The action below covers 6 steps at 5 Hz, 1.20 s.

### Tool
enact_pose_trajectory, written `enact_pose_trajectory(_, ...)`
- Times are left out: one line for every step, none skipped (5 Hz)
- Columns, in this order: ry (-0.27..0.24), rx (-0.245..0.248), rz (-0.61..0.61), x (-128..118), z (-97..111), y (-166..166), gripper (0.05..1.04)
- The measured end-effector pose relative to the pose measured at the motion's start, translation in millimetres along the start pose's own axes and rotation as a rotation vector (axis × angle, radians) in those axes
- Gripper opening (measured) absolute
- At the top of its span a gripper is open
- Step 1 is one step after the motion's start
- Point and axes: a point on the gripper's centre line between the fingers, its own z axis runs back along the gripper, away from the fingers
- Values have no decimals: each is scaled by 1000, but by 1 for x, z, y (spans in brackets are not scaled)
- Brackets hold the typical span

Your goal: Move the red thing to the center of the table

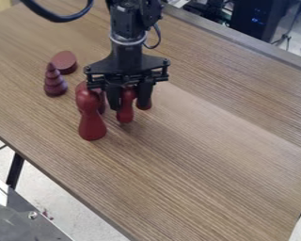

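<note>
The black gripper (pixel 129 103) hangs over the upper left-middle of the table, pointing down. Directly beneath it, a slender red piece (pixel 125 113) stands upright, its upper part partly hidden by the gripper. Another dark red piece (pixel 145 104) is partly hidden behind the gripper's right side. To the gripper's left, a taller red pin-shaped piece (pixel 91 120) with a round head stands upright, and one more red piece (pixel 101 101) is mostly covered behind it. Which of these is the task's red thing I cannot tell.
A ridged, cone-shaped dark red piece (pixel 54 84) and a round dark red block (pixel 65 62) are at the left on the wooden table (pixel 203 164). The table's front edge runs diagonally at the lower left. A grey metal surface (pixel 21 212) is beyond it.
</note>
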Motion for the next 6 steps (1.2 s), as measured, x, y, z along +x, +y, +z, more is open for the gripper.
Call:
enact_pose_trajectory(22, -81, 33, 0, 7, -3, 526)
enact_pose_trajectory(25, -121, 7, 3, 5, -4, 593)
enact_pose_trajectory(31, -111, 6, 4, 2, -2, 773)
enact_pose_trajectory(33, -79, -3, 6, 0, 0, 786)
enact_pose_trajectory(34, -63, -8, 6, -2, 1, 808)
enact_pose_trajectory(38, -67, -9, 5, -1, 0, 875)
